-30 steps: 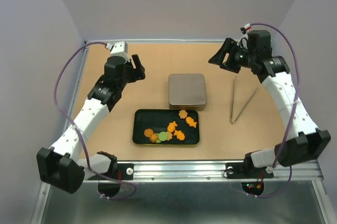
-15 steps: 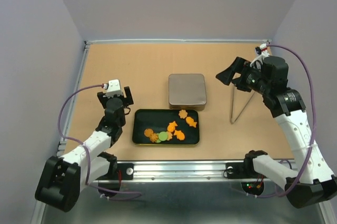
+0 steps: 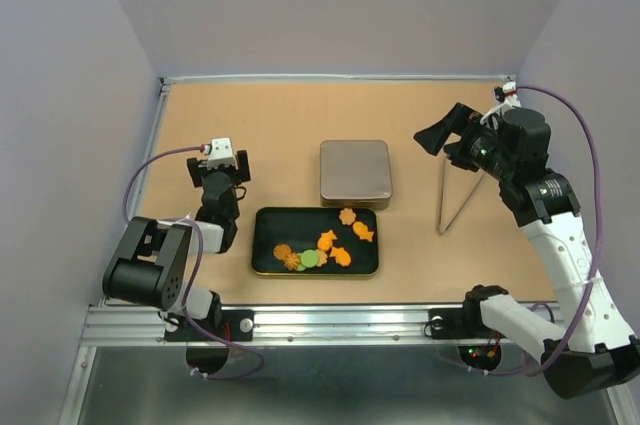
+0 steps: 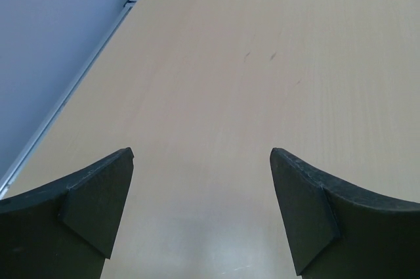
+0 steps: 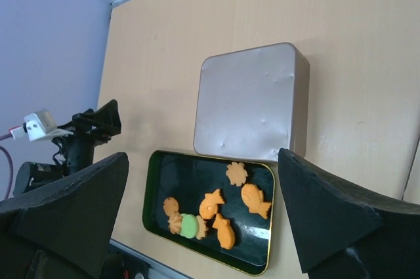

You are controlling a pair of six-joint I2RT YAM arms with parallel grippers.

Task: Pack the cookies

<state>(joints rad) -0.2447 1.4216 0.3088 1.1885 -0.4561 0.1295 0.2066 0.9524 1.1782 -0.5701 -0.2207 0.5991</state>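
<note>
Left hand (image 3: 220, 177) fingers apart, empty, over bare desk (image 3: 280, 120). Cookies (image 3: 322, 245) lie in black tray (image 3: 265, 217) just right of it. Square tin (image 3: 354, 172) touches tray. Tongs (image 3: 452, 197) near right hand (image 3: 440, 131), which is spread wide, empty.

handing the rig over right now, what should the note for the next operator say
Left end effector: open, empty, low over bare table left of the tray.
Right end effector: open, empty, up near the far end of the tongs, facing the tray.
Cookies: a handful, all in the open black tray; none seen loose on the table.
Silver tin: just behind the tray; cannot tell whether it is a lid or a closed box.
Done: the visible cookies are in the tray.
Left: probably covering the tray, if the tin is its lid.
</note>
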